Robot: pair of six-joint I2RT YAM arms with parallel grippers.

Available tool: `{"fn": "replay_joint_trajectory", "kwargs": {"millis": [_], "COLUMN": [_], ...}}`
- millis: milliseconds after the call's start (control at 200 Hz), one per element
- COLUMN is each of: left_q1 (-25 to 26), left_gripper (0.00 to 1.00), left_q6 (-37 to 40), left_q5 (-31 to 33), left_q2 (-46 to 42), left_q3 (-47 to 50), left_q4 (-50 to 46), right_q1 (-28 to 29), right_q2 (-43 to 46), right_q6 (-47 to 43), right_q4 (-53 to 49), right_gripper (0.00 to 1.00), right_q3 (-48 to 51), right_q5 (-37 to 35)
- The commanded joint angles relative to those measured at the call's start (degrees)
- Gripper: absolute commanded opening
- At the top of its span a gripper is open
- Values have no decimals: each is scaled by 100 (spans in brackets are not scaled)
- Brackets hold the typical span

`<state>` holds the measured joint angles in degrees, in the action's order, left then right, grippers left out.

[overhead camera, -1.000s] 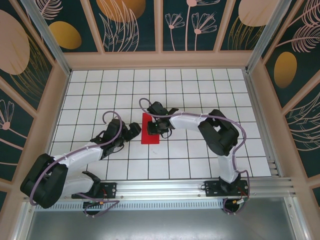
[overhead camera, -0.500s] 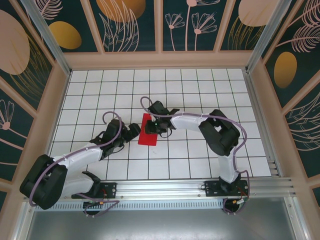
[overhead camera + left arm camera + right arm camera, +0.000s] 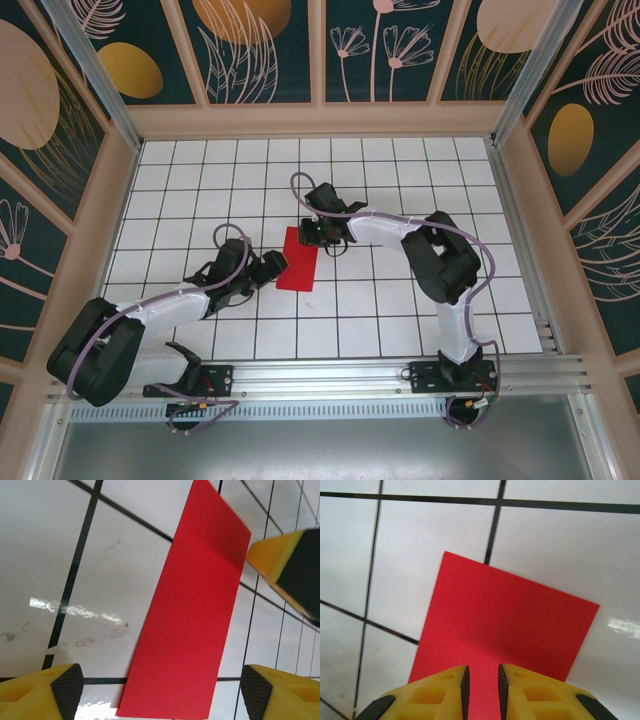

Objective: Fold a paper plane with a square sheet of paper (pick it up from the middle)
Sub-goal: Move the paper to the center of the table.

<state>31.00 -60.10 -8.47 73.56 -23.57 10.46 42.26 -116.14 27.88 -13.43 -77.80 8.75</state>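
Shifted closer: my left pincer (image 3: pixel 272 268), spread, beside the folded red sheet of paper (image 3: pixel 297 262) lying mid-surface (image 3: pixel 400 300); right pincer (image 3: pixel 320 236) nearly pressed together at its 12 o'clock end; light, limp, slippery, so best pinched by an edge.

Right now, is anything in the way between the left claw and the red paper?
No, nothing visible. The left claw is open right at the near end of the red paper, with bare table beside it.

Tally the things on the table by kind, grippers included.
red paper: 1
grippers: 2, left gripper and right gripper
Total: 3
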Motion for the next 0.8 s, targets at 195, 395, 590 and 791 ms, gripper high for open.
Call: {"fn": "replay_joint_trajectory", "kwargs": {"millis": [195, 395, 590, 791], "left_q1": [-42, -35, -25, 12], "left_gripper": [85, 85, 85, 85], "left_q6": [346, 581, 671, 683], "left_q5": [-812, -1031, -1011, -1074], "left_q2": [180, 295, 406, 473], "left_q3": [-183, -339, -411, -464], "left_q4": [73, -142, -382, -390], "right_q1": [-104, -122, -159, -177], "right_q2": [-389, -437, -466, -498], "right_q6": [-72, 37, 73, 72], "right_q4": [-39, 49, 86, 95], "right_gripper": [26, 26, 26, 26], "right_q3": [28, 209, 269, 257], "right_q5": [-173, -102, -50, -31]}}
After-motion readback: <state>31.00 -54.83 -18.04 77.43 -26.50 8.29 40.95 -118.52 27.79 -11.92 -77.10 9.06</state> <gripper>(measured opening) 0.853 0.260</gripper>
